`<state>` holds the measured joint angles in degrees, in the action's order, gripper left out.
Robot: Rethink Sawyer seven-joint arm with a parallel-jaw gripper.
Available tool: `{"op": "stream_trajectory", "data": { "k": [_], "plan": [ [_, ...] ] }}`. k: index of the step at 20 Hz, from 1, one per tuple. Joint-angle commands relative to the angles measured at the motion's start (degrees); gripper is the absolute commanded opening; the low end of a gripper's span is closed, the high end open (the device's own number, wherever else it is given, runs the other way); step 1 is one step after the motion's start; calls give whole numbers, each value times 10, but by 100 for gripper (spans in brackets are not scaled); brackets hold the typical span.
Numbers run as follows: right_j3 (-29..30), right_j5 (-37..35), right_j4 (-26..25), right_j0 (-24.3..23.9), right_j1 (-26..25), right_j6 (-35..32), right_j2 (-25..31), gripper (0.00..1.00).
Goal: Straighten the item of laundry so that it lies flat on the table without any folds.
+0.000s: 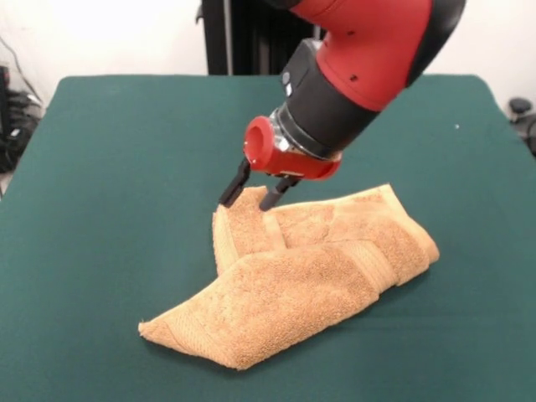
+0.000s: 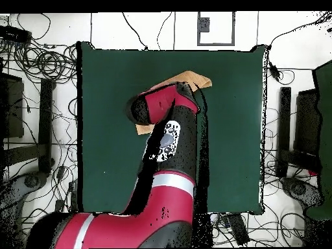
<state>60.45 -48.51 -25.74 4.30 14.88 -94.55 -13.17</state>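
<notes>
Nubby terry towel (image 1: 301, 276) (matt felt table (image 1: 100, 193)).

The dark green table (image 1: 100, 209) carries one folded, bunched golden-tan towel (image 1: 301, 285), lying toward its front-view near side.

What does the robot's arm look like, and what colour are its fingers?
The arm is fat and round, bright red with black sections. In the overhead view it has a white band and a white patch. A red ring sits above the gripper, which has two thin black fingers.
</notes>
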Motion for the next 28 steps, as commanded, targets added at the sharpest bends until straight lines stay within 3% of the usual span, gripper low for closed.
{"op": "stream_trajectory", "data": {
  "k": [1, 12, 28],
  "plan": [
    [23, -30, 38, -2, -47, -24, 90, 100],
    [35, -15, 71, -35, -50, 10, 136, 100],
    [60, -11, 71, -42, -32, 13, 141, 100]
  ]
}}
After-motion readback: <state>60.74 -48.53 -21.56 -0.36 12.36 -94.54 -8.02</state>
